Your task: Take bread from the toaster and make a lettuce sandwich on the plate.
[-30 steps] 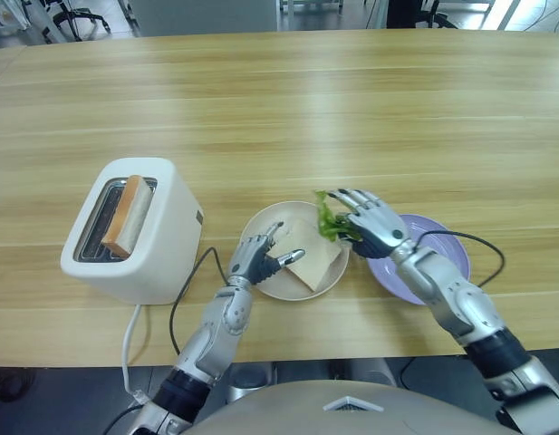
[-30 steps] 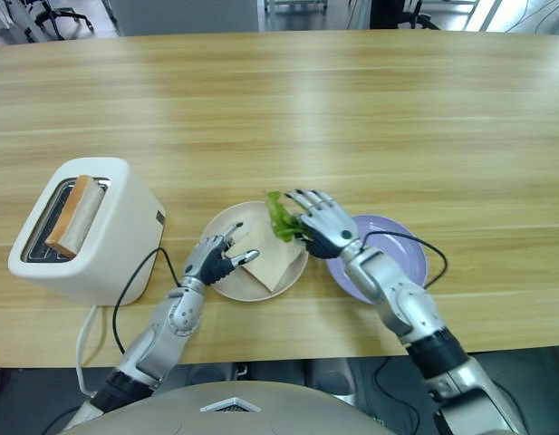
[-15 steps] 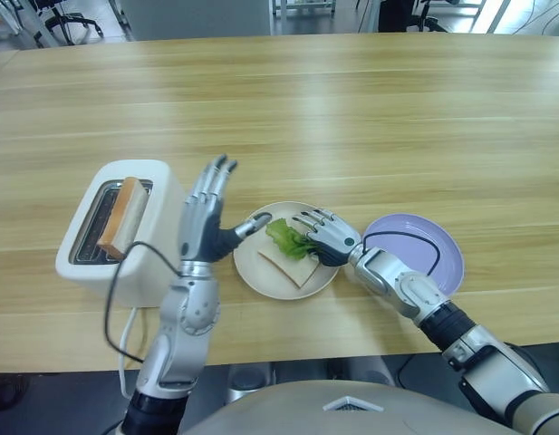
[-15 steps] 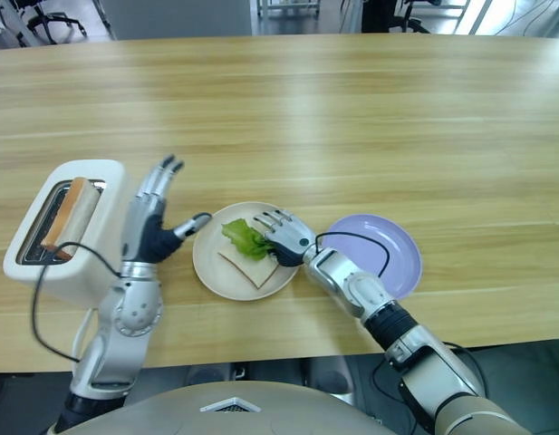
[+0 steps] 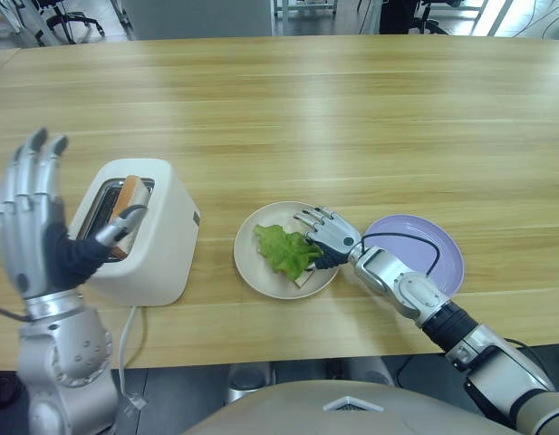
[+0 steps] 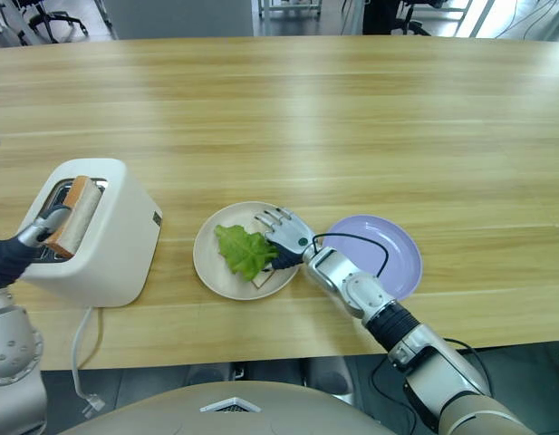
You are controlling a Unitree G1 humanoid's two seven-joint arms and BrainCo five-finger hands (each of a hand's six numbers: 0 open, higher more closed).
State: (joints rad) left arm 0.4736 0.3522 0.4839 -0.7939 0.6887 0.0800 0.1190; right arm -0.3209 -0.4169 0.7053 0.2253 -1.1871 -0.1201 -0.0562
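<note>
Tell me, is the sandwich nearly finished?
About halfway. Done: lettuce lies on a bread slice on the plate. In hand: the right robot hand sits at the lettuce's edge; the left robot hand is raised open by the toaster. Left: the second slice in the toaster must go on top.

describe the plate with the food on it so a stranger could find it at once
On the wooden table, look near the front edge, right of the white toaster. The plate is the round cream one between the toaster and a purple plate. Unlike the purple one, it holds bread under a lettuce leaf, with the right hand at its rim.
</note>
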